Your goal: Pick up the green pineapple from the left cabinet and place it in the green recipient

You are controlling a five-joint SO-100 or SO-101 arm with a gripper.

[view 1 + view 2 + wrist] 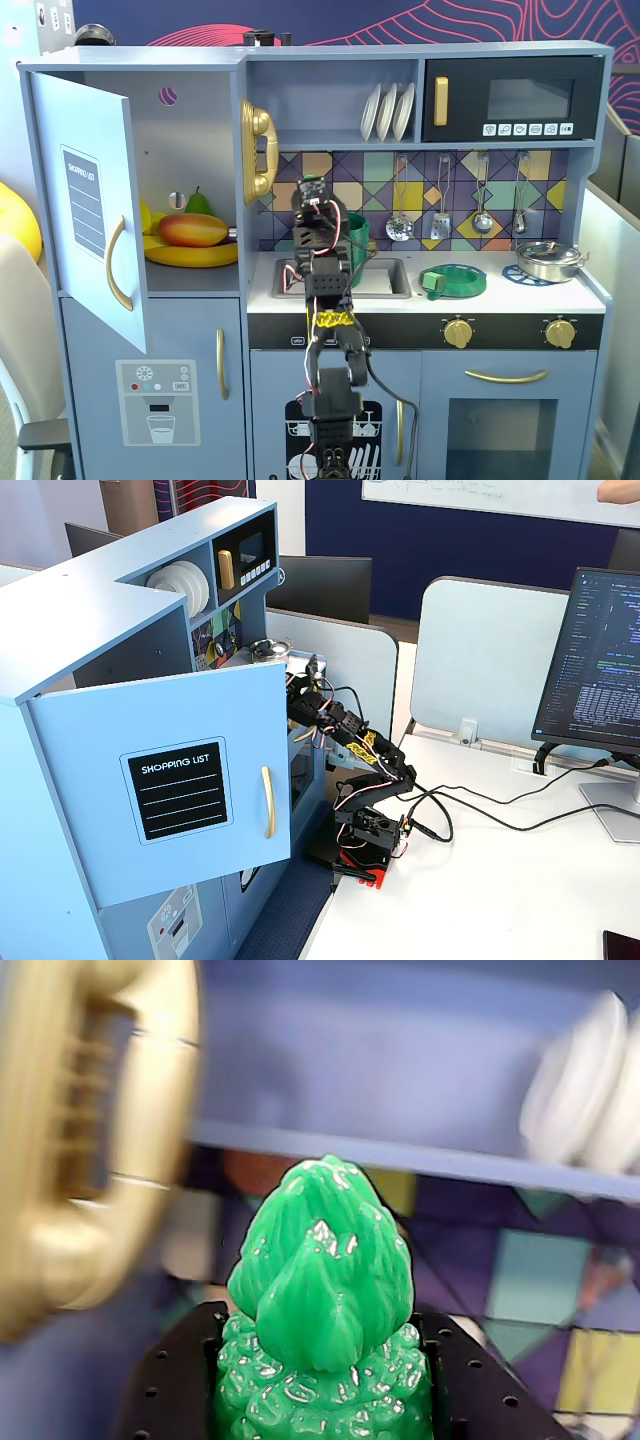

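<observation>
A green pineapple [322, 1310] sits clamped between the two black fingers [170, 1390] of the gripper [325, 1400], its leafy crown pointing up and filling the middle of the wrist view. Behind it, out of focus, are a gold toy telephone [90, 1140] on the left, a pale blue shelf and white plates [590, 1090] at upper right.

In a fixed view facing the toy kitchen, the black arm [330, 300] stands raised before the counter, its wrist level with the patterned backsplash, just beside the gold telephone [257, 150] and over the sink [385, 278]. The green recipient [358, 233] stands at the back of the sink area, partly hidden behind the arm. The left cabinet [90, 200] has its door swung open, showing the shopping list panel and gold handle; inside lie a mango [192, 229], bananas [195, 255] and a green pear [199, 203]. A flat green dish [455, 281] and a metal pot [546, 259] rest on the counter to the right in that view.

From the side, in the other fixed view, the open cabinet door [180, 790] hides the gripper's tip; the arm [350, 740] reaches in from its base on a white table [500, 900].
</observation>
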